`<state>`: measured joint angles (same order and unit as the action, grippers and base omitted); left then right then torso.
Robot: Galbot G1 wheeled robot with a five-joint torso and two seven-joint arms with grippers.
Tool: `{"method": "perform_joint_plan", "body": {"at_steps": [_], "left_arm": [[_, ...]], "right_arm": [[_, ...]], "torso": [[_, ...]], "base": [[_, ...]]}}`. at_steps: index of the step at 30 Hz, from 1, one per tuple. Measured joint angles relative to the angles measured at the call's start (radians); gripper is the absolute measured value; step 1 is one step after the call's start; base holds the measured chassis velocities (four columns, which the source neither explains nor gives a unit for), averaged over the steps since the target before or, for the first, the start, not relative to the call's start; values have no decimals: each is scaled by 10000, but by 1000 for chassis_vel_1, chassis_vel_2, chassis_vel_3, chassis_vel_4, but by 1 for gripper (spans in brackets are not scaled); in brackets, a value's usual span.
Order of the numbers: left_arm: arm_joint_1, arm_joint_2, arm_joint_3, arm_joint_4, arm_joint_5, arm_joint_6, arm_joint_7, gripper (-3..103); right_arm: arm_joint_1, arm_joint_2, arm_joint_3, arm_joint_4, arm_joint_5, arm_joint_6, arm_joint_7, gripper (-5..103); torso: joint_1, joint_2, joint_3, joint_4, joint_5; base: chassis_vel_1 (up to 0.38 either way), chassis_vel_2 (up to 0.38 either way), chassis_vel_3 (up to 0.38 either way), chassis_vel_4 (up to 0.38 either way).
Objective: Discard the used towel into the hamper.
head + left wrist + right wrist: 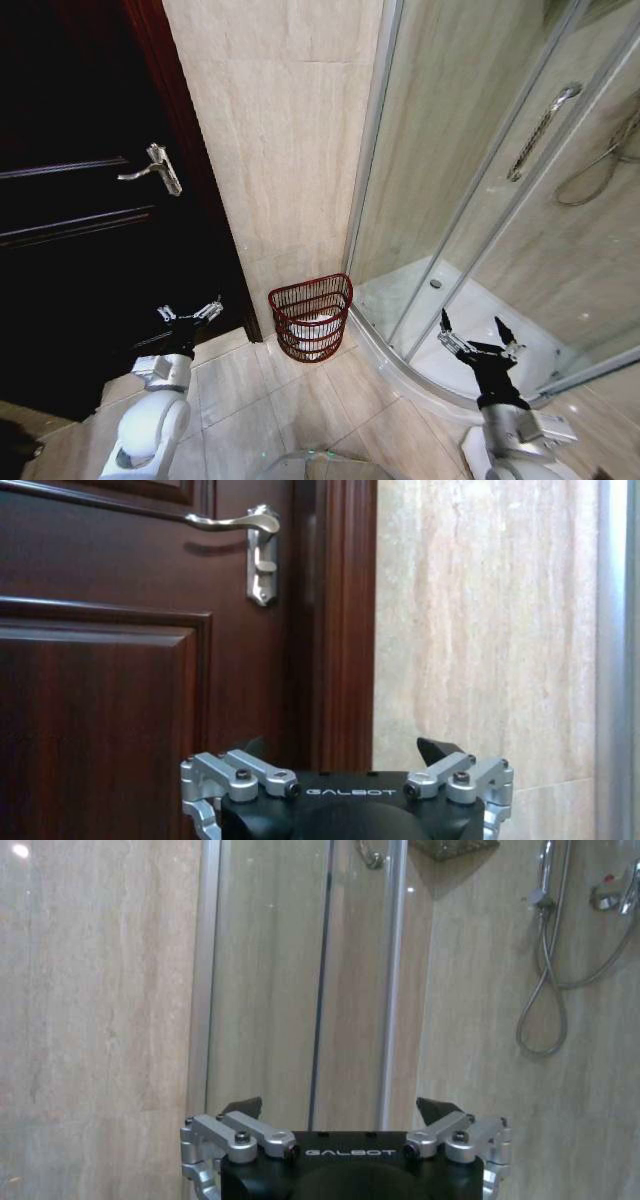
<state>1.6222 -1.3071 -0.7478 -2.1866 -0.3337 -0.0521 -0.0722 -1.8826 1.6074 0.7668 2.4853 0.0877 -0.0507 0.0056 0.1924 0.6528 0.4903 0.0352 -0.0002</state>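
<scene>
Two tools, both spread wide and holding nothing, make up our working inventory here. We log the left tool [190, 313] low on our left, in front of the dark wooden door [70, 250], its wrist view looking up past its own fingertips [437, 748] at the door handle [250, 536] and the beige tiled wall [480, 630]. We log the right tool [478, 331] low on our right, before the curved glass shower enclosure [470, 180], with the shower hose [545, 990] showing through the glass in its wrist view. Between the two, well apart from each, we note the hamper [311, 315]: a round reddish-brown open-weave basket standing upright on the floor tiles [300, 410], just beside the wall and near the raised kerb of the shower tray [400, 370]. Something white lies inside it; we judge that this may be the towel, already deposited, but we cannot be sure. Hazards, as we judge them: the hamper looks light, so a sweeping arm or a base turn in this tight corner could tip it and spill its contents; the right tool sits close to the glass, and a careless swing could strike the panel; the left could knock the door.
</scene>
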Motion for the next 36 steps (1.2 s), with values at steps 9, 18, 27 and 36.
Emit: {"method": "perform_joint_plan", "body": {"at_steps": [9, 18, 27, 36], "left_arm": [[-261, 97, 238, 171, -23, 138, 13, 100], [-267, 75, 354, 130, -15, 279, -14, 100], [-449, 94, 435, 270, 120, 19, -36, 100], [-566, 104, 625, 454, 173, -290, -35, 100]], "right_arm": [[113, 6, 51, 27, 0, -31, 21, 100], [132, 12, 64, -47, 11, 2, 78, 100], [109, 12, 110, -72, 58, 46, 111, 100], [91, 8, 167, -132, 86, 296, 174, 100]], "torso": [[1, -1, 0, 3, 1], [1, -1, 0, 2, 2], [1, -1, 0, 2, 2], [1, -1, 1, 2, 2]], "base": [[0, 0, 0, 0], [0, 0, 0, 0], [0, 0, 0, 0], [0, 0, 0, 0]]}}
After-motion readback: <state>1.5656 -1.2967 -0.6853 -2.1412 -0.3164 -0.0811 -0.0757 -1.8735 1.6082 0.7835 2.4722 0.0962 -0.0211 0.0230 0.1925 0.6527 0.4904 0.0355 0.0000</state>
